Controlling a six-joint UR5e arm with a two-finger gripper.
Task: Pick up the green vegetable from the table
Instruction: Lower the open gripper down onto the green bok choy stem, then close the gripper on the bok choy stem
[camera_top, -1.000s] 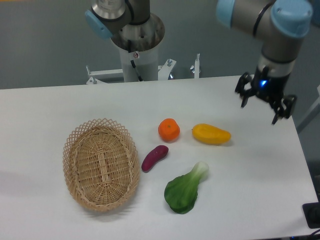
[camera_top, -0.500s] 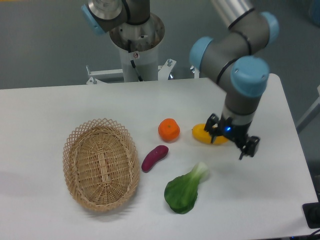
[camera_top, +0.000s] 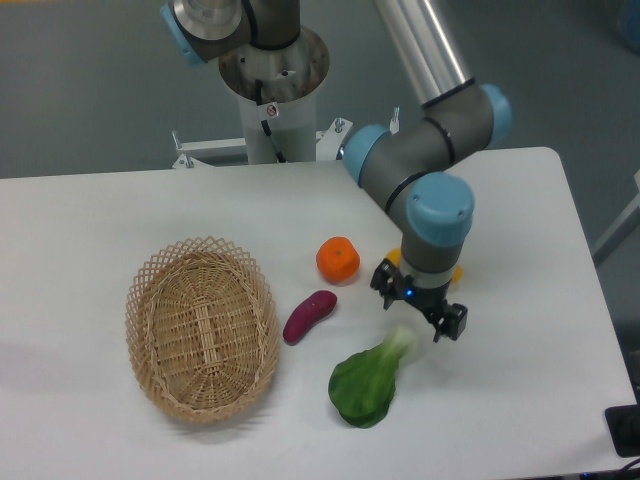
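The green vegetable (camera_top: 368, 381) lies on the white table (camera_top: 520, 400) at the front middle, dark leaf toward the front, pale stem pointing up and right. My gripper (camera_top: 418, 312) hangs just above the stem end, fingers spread and open, holding nothing. Its body covers most of the yellow fruit behind it.
An orange (camera_top: 338, 259) and a purple sweet potato (camera_top: 309, 315) lie left of the gripper. A yellow mango-shaped fruit (camera_top: 457, 270) shows only as slivers behind the wrist. A wicker basket (camera_top: 201, 327) stands at the left. The arm's base post (camera_top: 272, 90) is at the back.
The gripper has swept from the table's far right edge leftward and forward, past the yellow fruit, and now sits over the vegetable's stem. The objects have not moved.
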